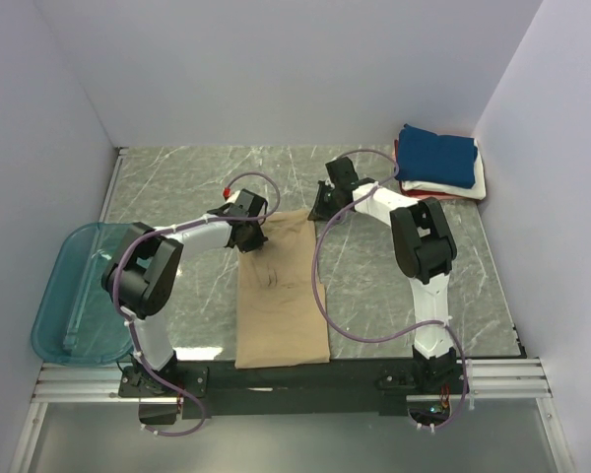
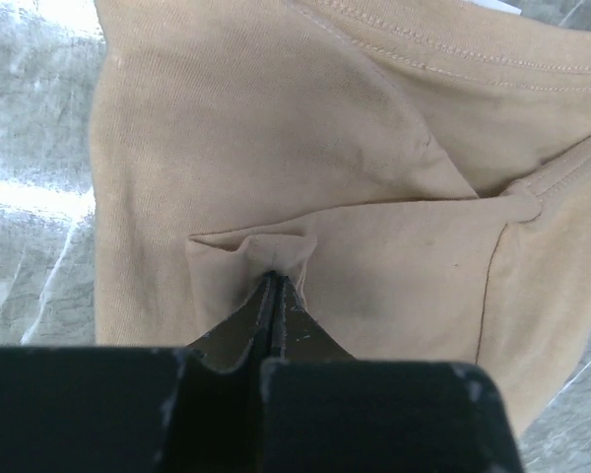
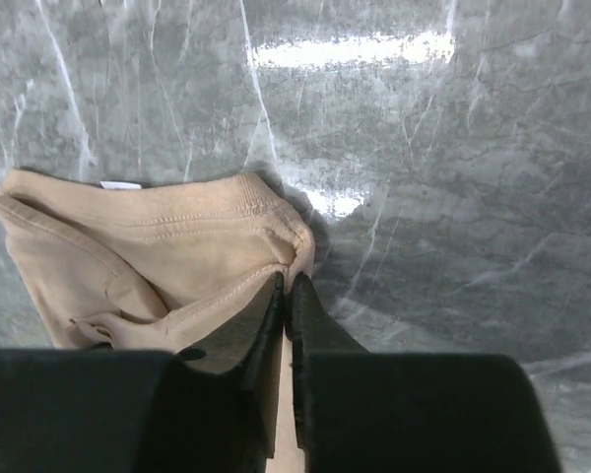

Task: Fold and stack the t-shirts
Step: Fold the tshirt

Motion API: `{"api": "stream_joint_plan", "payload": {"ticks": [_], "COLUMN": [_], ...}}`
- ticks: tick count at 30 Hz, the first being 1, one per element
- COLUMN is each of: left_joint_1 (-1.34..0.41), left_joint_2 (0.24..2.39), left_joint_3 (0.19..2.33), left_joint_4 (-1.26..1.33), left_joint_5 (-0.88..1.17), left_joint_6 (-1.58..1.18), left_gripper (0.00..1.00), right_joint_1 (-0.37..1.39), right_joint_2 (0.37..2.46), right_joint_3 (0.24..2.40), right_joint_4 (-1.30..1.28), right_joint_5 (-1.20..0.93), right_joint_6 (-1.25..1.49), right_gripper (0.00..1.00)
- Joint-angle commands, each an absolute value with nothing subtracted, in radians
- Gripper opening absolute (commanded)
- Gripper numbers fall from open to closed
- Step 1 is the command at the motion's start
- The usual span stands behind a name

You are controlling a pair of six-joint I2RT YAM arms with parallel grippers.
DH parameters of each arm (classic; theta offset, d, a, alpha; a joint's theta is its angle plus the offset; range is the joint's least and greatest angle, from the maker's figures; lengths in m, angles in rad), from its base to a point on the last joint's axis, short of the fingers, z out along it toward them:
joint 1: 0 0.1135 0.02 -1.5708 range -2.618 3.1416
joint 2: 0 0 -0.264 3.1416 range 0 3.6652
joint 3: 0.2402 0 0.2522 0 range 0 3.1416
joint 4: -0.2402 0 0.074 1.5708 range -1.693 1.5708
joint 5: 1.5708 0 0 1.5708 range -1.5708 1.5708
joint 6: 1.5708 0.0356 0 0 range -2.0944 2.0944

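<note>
Tan shirt (image 1: 281, 296): lies at the centre of the table (image 1: 177, 187), already folded lengthwise into a long narrow strip. One short end is at the near edge; the other reaches well past mid-table.
Far end of strip: collar seam and a tucked-in sleeve show in the wrist views; the far right corner is lifted into a small peak.
Left hand (image 2: 274, 281): at the corner of the folded-in sleeve, in from the left edge of the strip, jaws pressed together on a small pinch of tan cloth.
Right hand (image 3: 286, 286): at the far right corner, jaws narrow, with tan cloth showing in the slim gap between them; judged to be gripping the hem.
Stack (image 1: 438, 163): far right corner of the table, well apart from the tan shirt.
Stack contents: navy shirt (image 1: 435, 153) on top, white shirt (image 1: 481, 175) under it, red shirt (image 1: 398, 158) showing only as an edge at the bottom.
Tub (image 1: 74, 296): teal, translucent, at the left edge of the table; no cloth is visible in it.
Done: three shirts folded and piled; tan shirt has its side folds in.
Step in hand: judged to be tidying the folded-in sleeve and the collar end.
Left: make the cross fold, perhaps one more, then carry the tan shirt to the stack.
Risk: a thin pinch may slip, or the side folds may open on lifting.
</note>
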State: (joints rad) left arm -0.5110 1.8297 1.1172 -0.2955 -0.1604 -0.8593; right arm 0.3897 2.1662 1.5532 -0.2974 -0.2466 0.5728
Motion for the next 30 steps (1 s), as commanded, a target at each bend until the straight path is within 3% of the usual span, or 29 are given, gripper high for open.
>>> {"api": "stream_joint_plan", "payload": {"ticks": [1, 13, 15, 17, 21, 27, 30], "left_joint_1": [-0.503, -0.502, -0.502, -0.502, -0.500, -0.499, -0.499], "left_joint_2": [1.861, 1.848, 1.841, 1.829, 1.816, 1.770, 1.737], "left_joint_3": [1.126, 1.115, 1.115, 1.120, 1.156, 1.212, 1.221], "left_joint_4": [-0.330, -0.345, -0.336, -0.331, -0.331, -0.330, -0.331], "left_joint_5": [-0.210, -0.221, -0.213, -0.206, -0.199, -0.173, -0.166], "left_joint_6": [-0.854, -0.856, -0.851, -0.845, -0.825, -0.798, -0.795], "left_gripper": [0.01, 0.01, 0.01, 0.01, 0.01, 0.01, 0.01], "right_joint_1": [0.383, 0.367, 0.365, 0.367, 0.365, 0.365, 0.370], "right_joint_2": [2.166, 2.146, 2.143, 2.131, 2.083, 1.928, 1.839], "right_joint_3": [1.605, 1.618, 1.623, 1.625, 1.629, 1.531, 1.397], "right_joint_4": [-0.314, -0.319, -0.321, -0.314, -0.330, -0.348, -0.312], "right_joint_5": [-0.204, -0.138, -0.149, -0.166, -0.170, -0.110, -0.176], "right_joint_6": [0.552, 0.518, 0.511, 0.506, 0.500, 0.538, 0.572], "right_gripper": [0.07, 0.04, 0.09, 0.22, 0.37, 0.34, 0.27]}}
